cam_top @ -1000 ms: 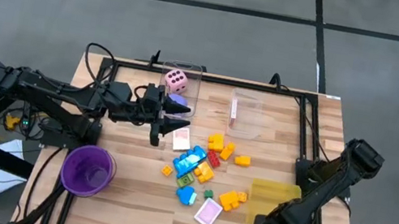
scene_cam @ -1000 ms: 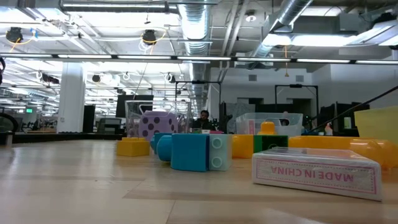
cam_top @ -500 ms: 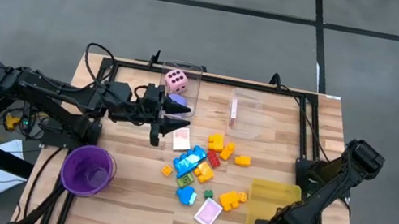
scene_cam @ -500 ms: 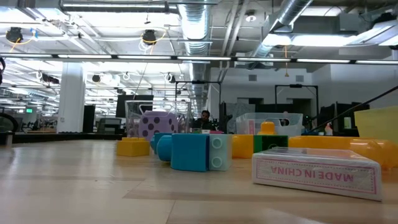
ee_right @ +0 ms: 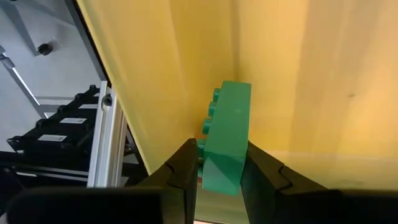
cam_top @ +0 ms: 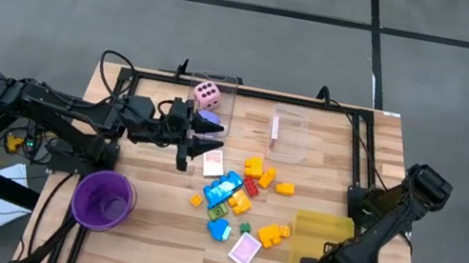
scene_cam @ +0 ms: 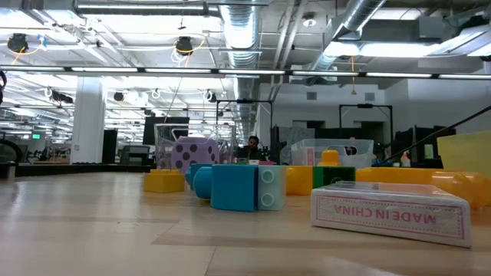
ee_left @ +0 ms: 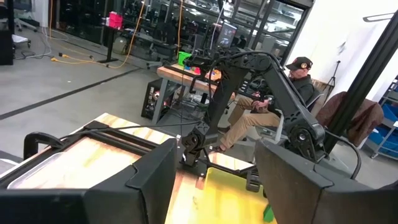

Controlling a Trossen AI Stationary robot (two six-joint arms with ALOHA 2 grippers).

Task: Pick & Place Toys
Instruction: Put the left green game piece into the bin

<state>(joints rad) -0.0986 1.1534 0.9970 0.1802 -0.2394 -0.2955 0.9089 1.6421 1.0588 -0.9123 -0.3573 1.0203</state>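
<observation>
Brick: green brick pinched in right gripper over yellow tray, table's 5 o'clock | step: placing, judged | next: release into tray | left gripper half-open, empty, 10 o'clock of toy pile.

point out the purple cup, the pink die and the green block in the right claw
purple cup (cam_top: 103,199): high view, on its inner floor.
pink die (cam_top: 207,96): high view, on its dotted top face.
green block (ee_right: 227,135): right wrist view, on its broad flat side, between the right claw's fingers.
</observation>
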